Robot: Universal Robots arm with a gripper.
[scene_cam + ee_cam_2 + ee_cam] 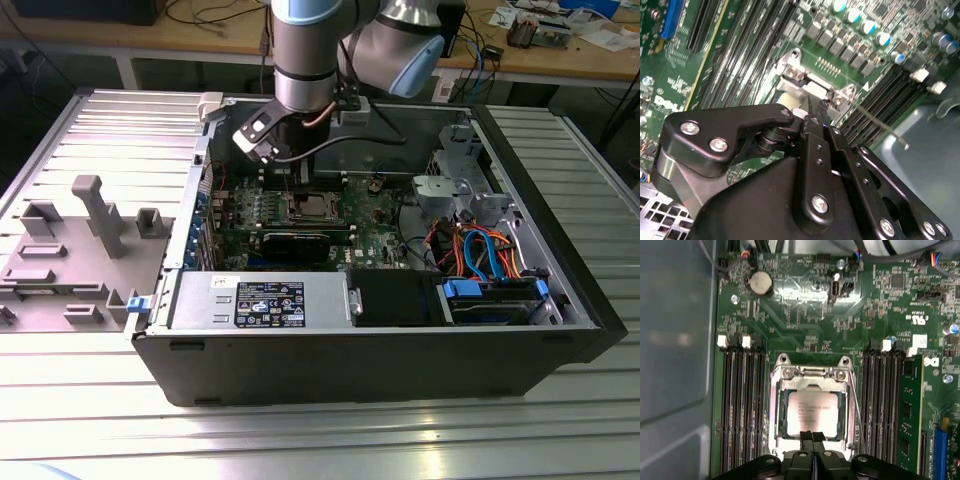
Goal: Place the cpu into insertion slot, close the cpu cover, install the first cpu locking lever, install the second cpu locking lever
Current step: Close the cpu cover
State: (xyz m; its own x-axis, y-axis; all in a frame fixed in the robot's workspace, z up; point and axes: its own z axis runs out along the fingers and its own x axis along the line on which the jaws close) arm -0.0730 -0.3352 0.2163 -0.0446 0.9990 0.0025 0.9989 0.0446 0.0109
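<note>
In the first wrist view the silver-topped cpu (812, 412) lies flat in the insertion slot (310, 207), whose contacts are hidden beneath it. The cpu cover (810, 374) rests down around the chip as a silver frame. My gripper (812, 436) is shut, its black fingertips pressed together at the cover's edge over the chip. A thin wire locking lever (855, 405) runs along one side of the socket, and its free end (880, 125) juts out past my fingers in the second wrist view. In the exterior view the arm stands directly over the socket inside the open computer case.
Black memory slots (740, 405) flank the socket on both sides, and one green module (910, 410) is seated. A coin battery (760, 283) sits further along the board. The power supply (260, 300), drive cage with cables (490, 260) and case walls hem the board in. A grey fixture tray (70, 240) lies outside.
</note>
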